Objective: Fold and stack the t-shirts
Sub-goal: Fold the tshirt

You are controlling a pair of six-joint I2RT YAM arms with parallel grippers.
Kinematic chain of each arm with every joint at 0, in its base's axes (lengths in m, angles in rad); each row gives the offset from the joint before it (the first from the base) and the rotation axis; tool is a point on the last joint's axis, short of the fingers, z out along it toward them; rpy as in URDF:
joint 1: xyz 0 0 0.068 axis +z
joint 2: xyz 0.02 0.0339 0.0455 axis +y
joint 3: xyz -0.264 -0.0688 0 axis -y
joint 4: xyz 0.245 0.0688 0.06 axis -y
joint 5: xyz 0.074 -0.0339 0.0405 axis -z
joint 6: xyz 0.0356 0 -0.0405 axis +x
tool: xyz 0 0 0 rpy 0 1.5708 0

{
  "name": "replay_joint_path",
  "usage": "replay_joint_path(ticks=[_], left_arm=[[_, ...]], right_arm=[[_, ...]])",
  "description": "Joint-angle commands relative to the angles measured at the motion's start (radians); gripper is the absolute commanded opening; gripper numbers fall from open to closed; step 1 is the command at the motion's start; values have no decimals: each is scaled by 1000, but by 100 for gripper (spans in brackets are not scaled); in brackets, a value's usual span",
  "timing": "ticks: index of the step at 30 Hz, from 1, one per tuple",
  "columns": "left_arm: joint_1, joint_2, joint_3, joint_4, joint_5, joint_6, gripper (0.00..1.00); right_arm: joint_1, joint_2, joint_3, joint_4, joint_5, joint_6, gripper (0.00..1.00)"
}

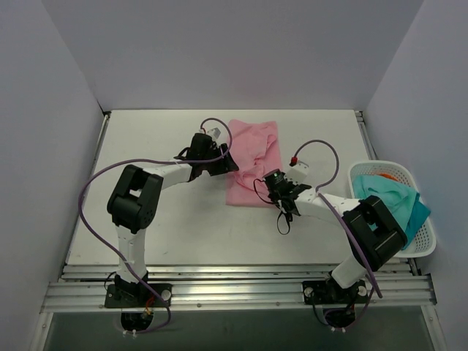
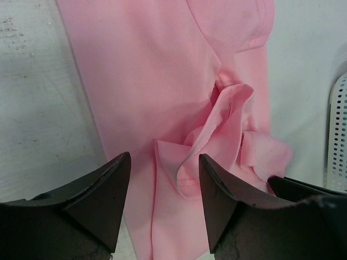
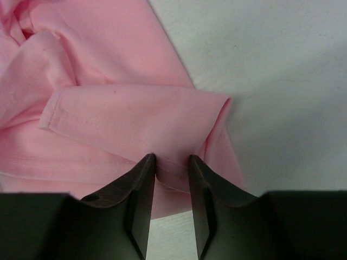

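Note:
A light pink t-shirt (image 1: 252,157) lies part-folded and rumpled at the middle of the white table. My left gripper (image 1: 228,162) is at its left edge. In the left wrist view it (image 2: 164,157) is open, its jaws wide apart just above a bunched fold of the shirt (image 2: 162,81). My right gripper (image 1: 272,179) is at the shirt's near right corner. In the right wrist view it (image 3: 171,158) has its jaws close together on a folded hem of the shirt (image 3: 135,119).
A white mesh basket (image 1: 428,245) stands at the table's right edge, holding a teal t-shirt (image 1: 398,197) with orange cloth behind it. Its wall shows in the left wrist view (image 2: 339,130). Grey walls close in the table on three sides.

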Motion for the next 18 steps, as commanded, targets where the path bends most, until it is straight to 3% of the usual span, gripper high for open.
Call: replay_joint_path(ticks=[1,13,18], left_arm=[[0,-35,-9,61,12,-4,62],[2,-74,-9,49,23,-10,62],[-3,-81,3,47,49,-24,62]], right_arm=[[-9,-41,-20,8,33,11,23],[-36,-36,-25,26,17,-6,0],[-44,-21,-20,38,9,-9,0]])
